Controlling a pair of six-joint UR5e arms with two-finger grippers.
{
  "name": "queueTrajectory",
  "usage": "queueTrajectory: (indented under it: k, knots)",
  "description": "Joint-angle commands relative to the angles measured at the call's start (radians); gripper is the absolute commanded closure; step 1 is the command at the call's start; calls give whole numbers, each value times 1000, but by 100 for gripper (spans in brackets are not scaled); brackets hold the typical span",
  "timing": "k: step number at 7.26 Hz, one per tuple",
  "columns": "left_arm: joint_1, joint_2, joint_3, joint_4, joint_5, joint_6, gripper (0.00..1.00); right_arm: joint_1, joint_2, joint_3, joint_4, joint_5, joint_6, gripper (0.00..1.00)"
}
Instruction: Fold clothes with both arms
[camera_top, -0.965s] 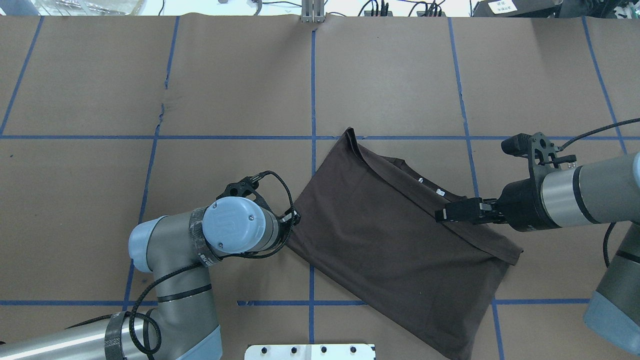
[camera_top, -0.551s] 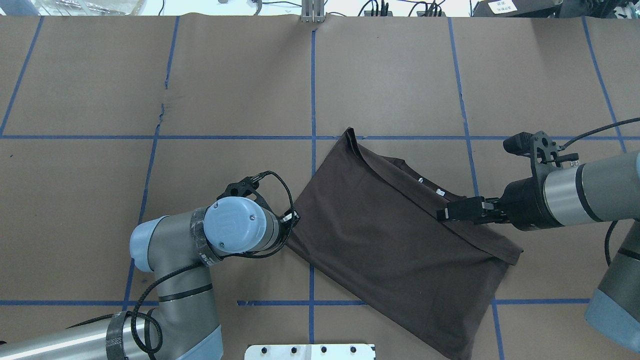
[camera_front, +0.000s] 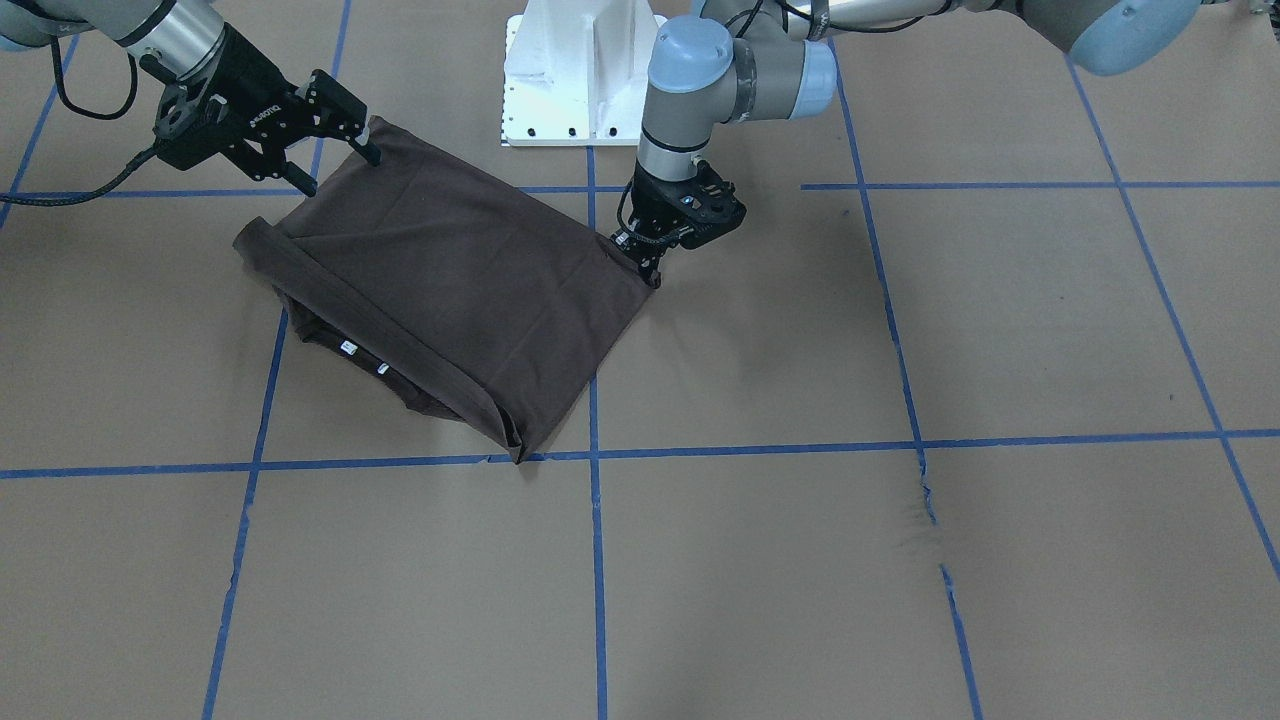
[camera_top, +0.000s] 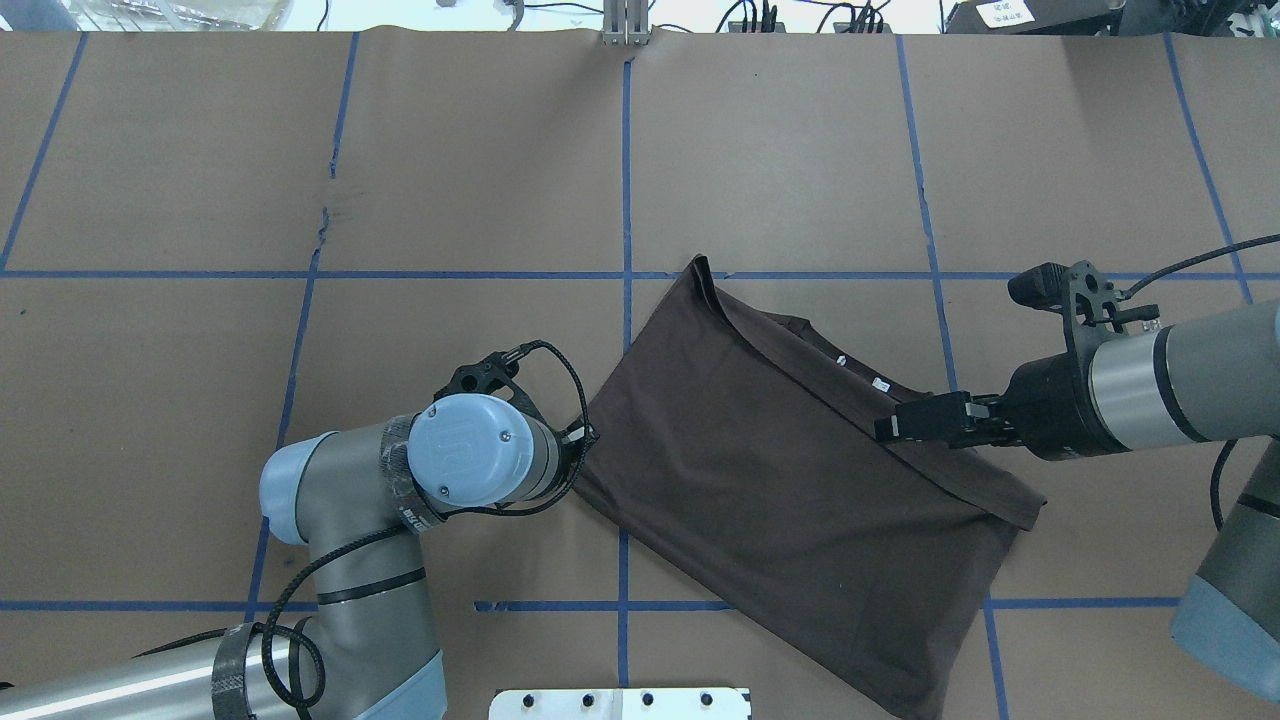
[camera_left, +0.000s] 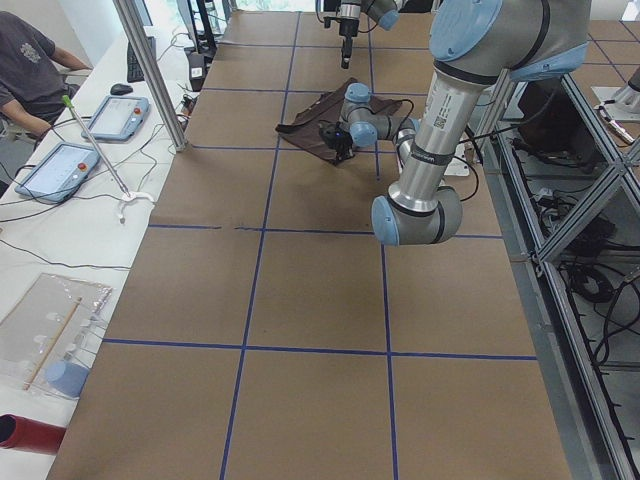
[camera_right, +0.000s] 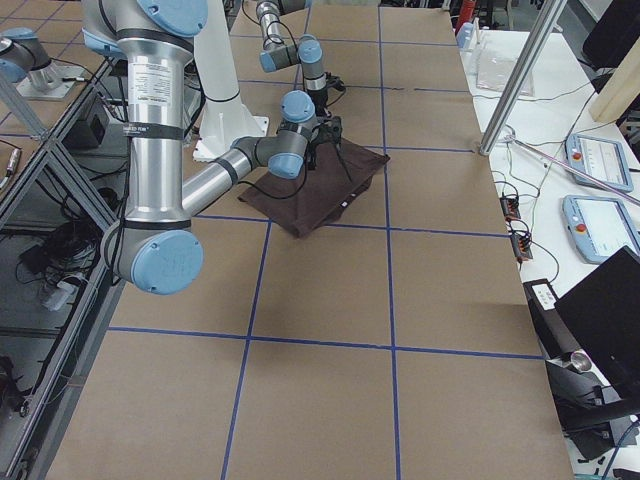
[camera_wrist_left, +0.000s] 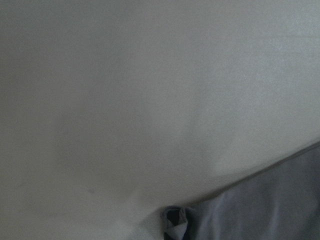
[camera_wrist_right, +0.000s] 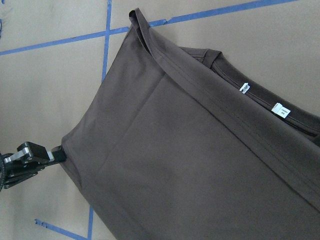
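Mid-fold: left end effector (camera_front: 650, 268) clenching shirt (camera_front: 450, 290) corner; right end effector (camera_front: 343, 172) released, hovering at shirt edge. Next, likely: left carrying its corner over, right staying open.

Your left arm (camera_top: 350, 520), at 7 o'clock in the overhead view, is grey metal tube with light-blue joint caps — its round end cap (camera_top: 465, 448) shows embossed lettering and small screws. A black cable (camera_top: 572, 372) arcs beside the wrist, and black bands wrap the forearm. The right arm (camera_top: 1180, 385), at 3 o'clock, has a bright silver wrist ring and a black perforated bracket (camera_top: 1085, 295). The right gripper (camera_front: 343, 174) is black with white lettering — the left gripper (camera_front: 650, 268) is black too.
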Motion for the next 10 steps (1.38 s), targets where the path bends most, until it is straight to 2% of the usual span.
queueTrajectory:
  k: [1,2,3,4,6,7,8,9,10]
  knots:
    - [-102,0,14,2,0,57,100,1,-1,0,-2,2,0,0]
    - [-182,0,43,-3,-3,179,100,1,-1,0,-2,0,0,0]
    - [-252,-17,121,-30,2,259,100,1,1,1,-3,-1,1,0]
    - [-308,-65,229,-103,2,359,100,-1,1,0,-3,-3,3,0]
    - [-386,-243,549,-283,3,508,100,-1,2,-11,-2,-6,1,0]
    - [-409,-303,662,-360,5,566,100,-1,4,-20,-2,-8,1,0]
    - [-409,-327,748,-457,63,585,100,1,18,-29,-2,-9,1,0]
    - [-408,-356,793,-481,74,585,100,1,22,-34,-2,-9,1,0]
    - [-408,-354,796,-483,74,587,100,1,22,-35,-2,-11,1,0]
